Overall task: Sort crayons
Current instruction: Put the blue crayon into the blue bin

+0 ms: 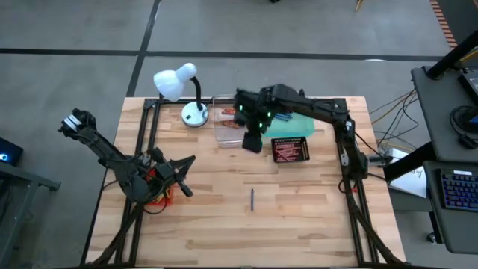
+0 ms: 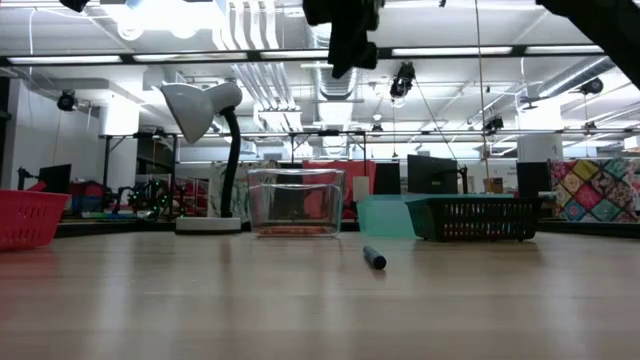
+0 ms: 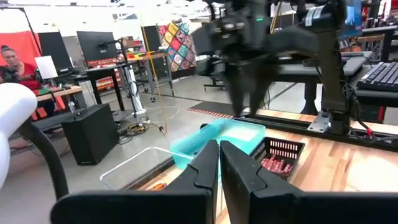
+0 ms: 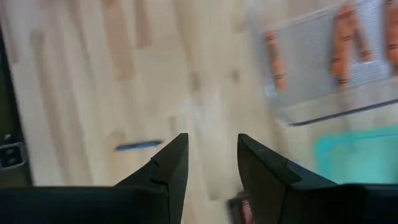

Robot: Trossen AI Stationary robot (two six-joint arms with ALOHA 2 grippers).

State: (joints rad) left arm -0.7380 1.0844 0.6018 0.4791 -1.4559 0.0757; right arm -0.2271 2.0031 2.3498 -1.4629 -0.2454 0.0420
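A: How far along does the sorting look?

B: Nearly finished, I'd judge. Only one loose crayon shows on the tabletop [image 1: 299, 224] — a blue crayon [image 1: 252, 198] lying alone near the middle, well apart from every tray.

A: And the rest?

B: Orange crayons [image 4: 345, 38] lie in the clear tray [image 1: 222, 128] at the far side, next to the white lamp [image 1: 179, 84]. Red ones [image 1: 290, 152] fill the black tray [image 1: 306, 142], and at least one blue stick shows in the teal tray [image 1: 295, 127] just behind it. A red tray [image 2: 28, 215] sits on the left, mostly hidden under the left arm from above, so I can't see what it holds.

A: Where are the arms?

B: The right gripper [image 1: 252, 138] hangs above the tabletop beside the clear tray, at its near right corner. Its fingers [image 4: 163, 169] are spread apart with nothing between them, and its wrist camera looks down at the blue crayon off to one side.

A: The left one?

B: The left gripper [image 1: 185, 183] waits over the left part of the tabletop, above the red tray. Its fingers [image 3: 202, 165] are pressed together, holding nothing.

A: So what remains?

B: As far as I can tell, picking up that last blue crayon and dropping it in with the other blue — probably the teal tray.
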